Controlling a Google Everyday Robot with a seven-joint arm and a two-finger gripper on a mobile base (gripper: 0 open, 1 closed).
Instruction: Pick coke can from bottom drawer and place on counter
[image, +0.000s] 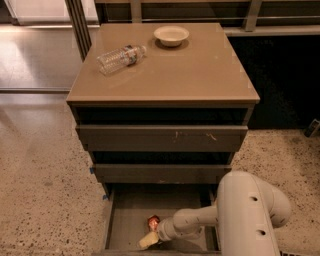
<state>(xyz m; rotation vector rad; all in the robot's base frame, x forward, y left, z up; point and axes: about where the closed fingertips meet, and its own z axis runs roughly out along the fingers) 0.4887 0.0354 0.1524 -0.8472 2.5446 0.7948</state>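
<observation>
The bottom drawer is pulled open below two shut drawers. The coke can, small and red, lies on the drawer's grey floor near its front middle. My gripper reaches into the drawer from the right on a white arm, its pale fingertips just below and in front of the can, touching or nearly touching it. The counter is the tan top slab above.
A clear plastic water bottle lies on its side at the counter's left back. A white bowl stands at the counter's back middle. The arm's large white elbow fills the lower right. Speckled floor surrounds the cabinet.
</observation>
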